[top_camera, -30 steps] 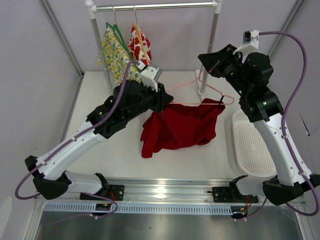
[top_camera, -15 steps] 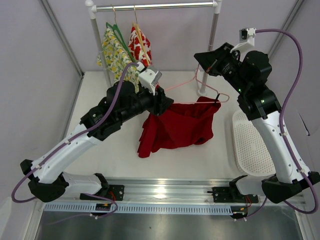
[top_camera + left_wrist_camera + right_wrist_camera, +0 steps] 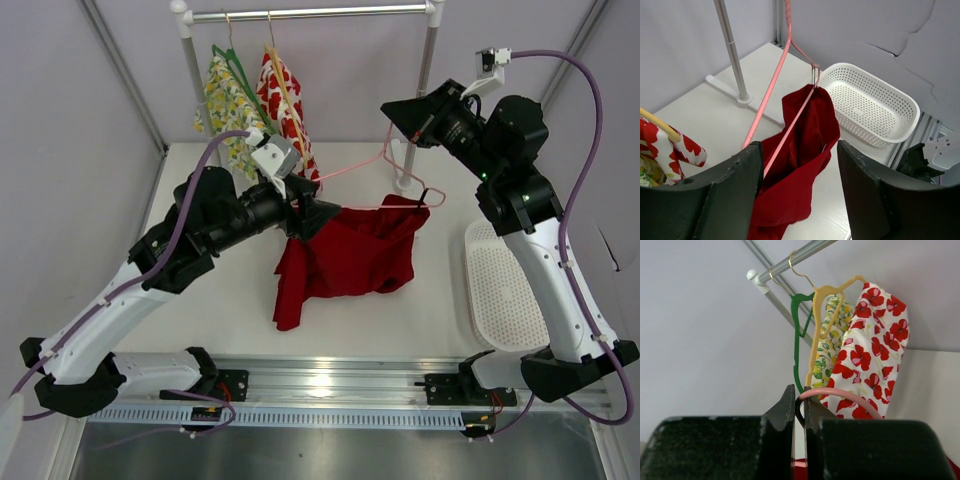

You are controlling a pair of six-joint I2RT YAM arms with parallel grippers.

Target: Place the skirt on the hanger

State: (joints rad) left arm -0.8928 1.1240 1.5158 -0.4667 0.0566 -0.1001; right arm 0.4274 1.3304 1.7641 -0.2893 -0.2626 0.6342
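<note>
Limply, deep-red skirt (image 3: pixel 345 255) on pink hanger (image 3: pixel 769 90), right gripper (image 3: pixel 799 400) pinching it, left gripper (image 3: pixel 799 150) spread

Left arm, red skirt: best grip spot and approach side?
Pinch the loose upper edge of the skirt where it sags below the hanger wire, on the left gripper side. Come from the left, jaws open astride the fold; the far corner looks already clipped.

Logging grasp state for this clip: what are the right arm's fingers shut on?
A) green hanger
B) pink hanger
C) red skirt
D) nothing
B: the right arm's fingers pinch the pink hanger at its hook, with the skirt hanging from it lower down.
</note>
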